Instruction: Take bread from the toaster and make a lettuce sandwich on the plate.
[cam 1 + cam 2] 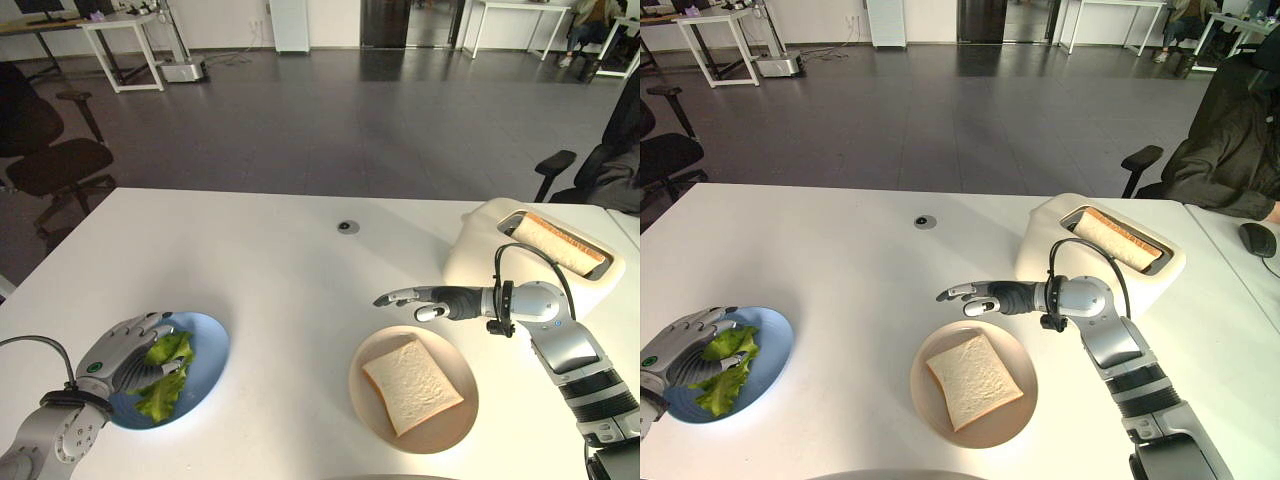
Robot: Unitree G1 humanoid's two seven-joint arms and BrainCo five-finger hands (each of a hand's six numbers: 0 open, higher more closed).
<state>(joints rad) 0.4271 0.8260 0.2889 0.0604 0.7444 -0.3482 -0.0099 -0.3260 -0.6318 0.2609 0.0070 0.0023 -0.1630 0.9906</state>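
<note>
White table (280,270) spreads across the whole foreground and carries everything else. At its far right corner stands the cream toaster (478,250), with one slice of bread (560,245) standing up out of its slot, tilted along the opening. Nearer, right of the middle, lies the beige plate (375,415), and on it a second slice of white bread (412,385) lies flat, set at a slant. Well apart, at the near left, sits the blue plate (212,350).

The right hand (430,298) hovers above the table between the toaster and the far rim of the beige plate, pointing toward the robot's left; its fingers (395,298) are stretched out nearly straight and hold nothing. The left hand (125,355) lies over the left part of the blue plate, on top of the green lettuce (165,378) there; whether it grips the leaves cannot be told.

Farther back, near the table's middle, a small round metal grommet (348,227) is set into the top
</note>
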